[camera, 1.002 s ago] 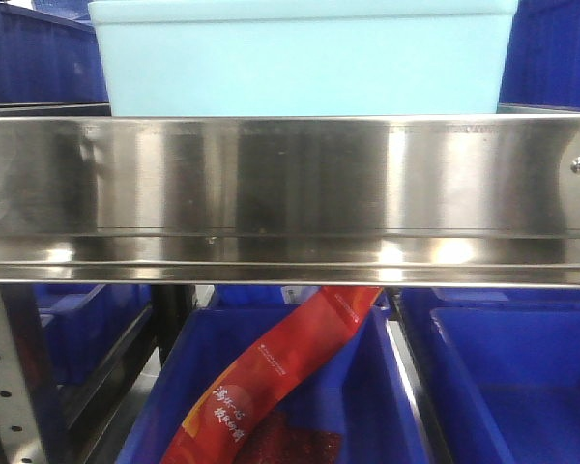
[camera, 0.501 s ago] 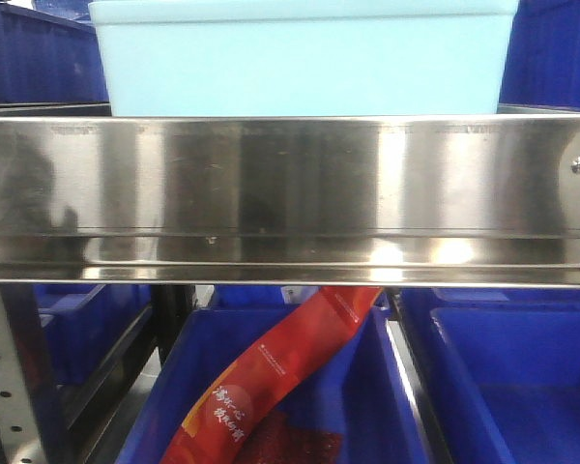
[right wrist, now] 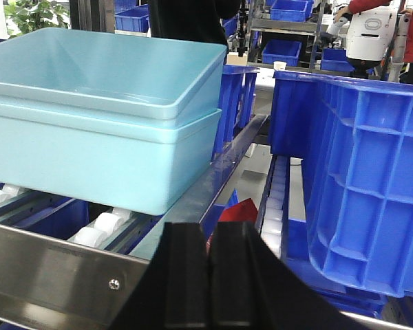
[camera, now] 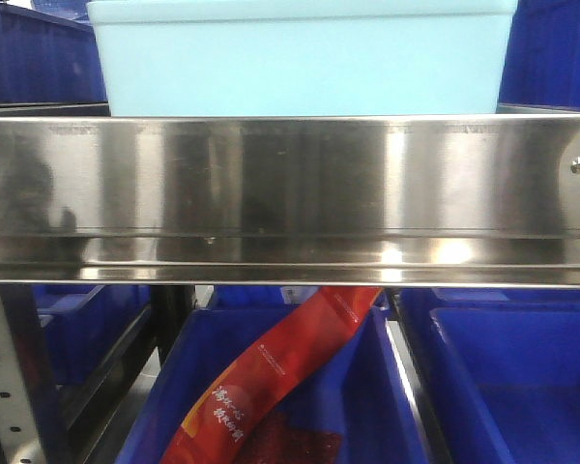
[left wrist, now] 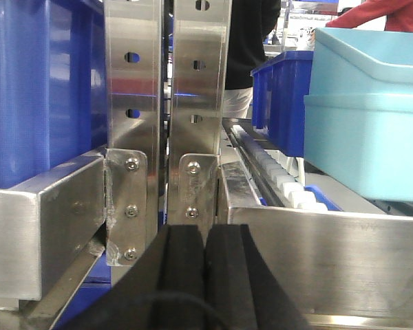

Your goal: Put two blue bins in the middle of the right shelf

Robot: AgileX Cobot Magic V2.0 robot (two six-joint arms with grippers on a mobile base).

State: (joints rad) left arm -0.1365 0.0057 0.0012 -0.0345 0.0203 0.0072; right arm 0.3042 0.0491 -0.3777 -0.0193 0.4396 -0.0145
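Note:
Two pale blue bins sit nested on the right shelf's roller track, the upper bin [right wrist: 89, 69] inside the lower bin [right wrist: 89, 161]. From the front the stack [camera: 300, 63] stands just behind the shelf's wide steel rail [camera: 290, 193]. In the left wrist view the stack [left wrist: 372, 124] is at the right, apart from my left gripper [left wrist: 205, 240], which is shut on nothing in front of the perforated uprights [left wrist: 196, 103]. My right gripper [right wrist: 208, 240] is also shut and empty, below and to the right of the bins, in front of the rail [right wrist: 55, 265].
Dark blue crates flank the bins: one close on the right [right wrist: 358, 172], one behind [left wrist: 282, 96], one on the neighbouring rack [left wrist: 34, 89]. Lower crates [camera: 503, 387] sit under the rail, one holding a red packet [camera: 280, 377]. White rollers [right wrist: 100, 227] run under the bins. People stand behind.
The bins and both grippers have not visibly moved. Only a dark reflection at the left of the steel rail has shifted slightly.

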